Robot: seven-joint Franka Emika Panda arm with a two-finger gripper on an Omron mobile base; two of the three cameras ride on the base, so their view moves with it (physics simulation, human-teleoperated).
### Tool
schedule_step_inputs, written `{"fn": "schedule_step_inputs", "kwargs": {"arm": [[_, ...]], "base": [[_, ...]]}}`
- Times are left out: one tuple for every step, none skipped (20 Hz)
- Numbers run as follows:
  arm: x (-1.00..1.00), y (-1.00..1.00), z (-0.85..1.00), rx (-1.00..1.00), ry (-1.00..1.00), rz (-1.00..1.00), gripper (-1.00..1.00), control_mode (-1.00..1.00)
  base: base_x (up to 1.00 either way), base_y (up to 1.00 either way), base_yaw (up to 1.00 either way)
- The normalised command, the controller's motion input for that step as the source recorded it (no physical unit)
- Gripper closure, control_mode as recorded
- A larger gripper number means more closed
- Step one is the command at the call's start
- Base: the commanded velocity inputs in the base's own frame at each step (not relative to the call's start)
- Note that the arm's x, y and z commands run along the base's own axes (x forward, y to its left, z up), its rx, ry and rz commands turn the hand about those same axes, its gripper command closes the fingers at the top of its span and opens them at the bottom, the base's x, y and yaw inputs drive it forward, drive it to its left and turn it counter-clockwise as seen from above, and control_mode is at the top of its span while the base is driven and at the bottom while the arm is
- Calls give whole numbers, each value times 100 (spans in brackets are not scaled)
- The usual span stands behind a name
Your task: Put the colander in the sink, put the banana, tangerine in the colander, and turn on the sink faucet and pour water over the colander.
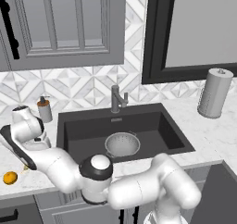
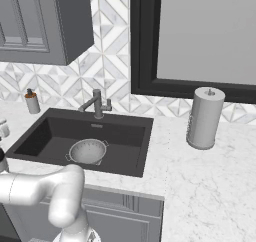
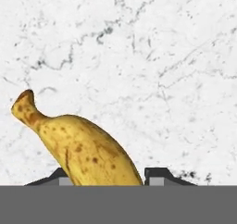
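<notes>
Item: colander (image 1: pixel 122 144), silver, perforated, seated in the dark sink (image 1: pixel 83 130) toward its front edge, with nothing in it; sink faucet (image 1: pixel 116 99) stands behind the basin at twelve o'clock from the colander. Item: tangerine (image 1: pixel 9 177), orange, on the marble counter (image 1: pixel 28 179) well to the left of the sink, at about eight o'clock from the colander. Item: banana (image 3: pixel 81 146), yellow with brown speckling, lying on the counter; in the hand view it rises from between the two dark fingertips (image 3: pixel 157 174) toward ten o'clock, stem end uppermost. Item: gripper (image 3: pixel 109 179), low over the counter left of the sink, fingers set on either side of the banana body at a middling gap; whether they already press on it cannot be told. Step in hand, by judgement: grasping the banana. Handling note: close across the thick middle instead of the tapering stem, squeeze gently since the fruit is soft and curved, confirm it sits firmly, then lift straight up before swinging toward the colander.
</notes>
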Motion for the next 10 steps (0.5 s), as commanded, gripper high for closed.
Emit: {"fn": "schedule_step_inputs", "kwargs": {"arm": [[-24, -85, 27, 5, 0, -1, 100, -100], [-21, -80, 36, 7, 0, -3, 100, -100], [-16, -79, 40, 9, 0, -6, 100, -100], [-20, -80, 51, 11, 0, -6, 100, -100], [-21, -86, 55, 19, 0, -6, 100, -100], [-26, -93, 64, 22, 0, -4, 100, -100], [-30, -94, 60, 22, 0, 0, 100, -100], [-36, -84, 56, 22, 0, 0, 100, -100], [-43, -80, 53, 21, 0, 0, 100, -100], [-42, -78, 52, 20, 0, 0, 100, -100]], "base": [[0, 0, 0], [0, 0, 0], [0, 0, 0], [0, 0, 0], [0, 0, 0], [0, 0, 0], [0, 0, 0], [0, 0, 0], [0, 0, 0], [0, 0, 0]]}}
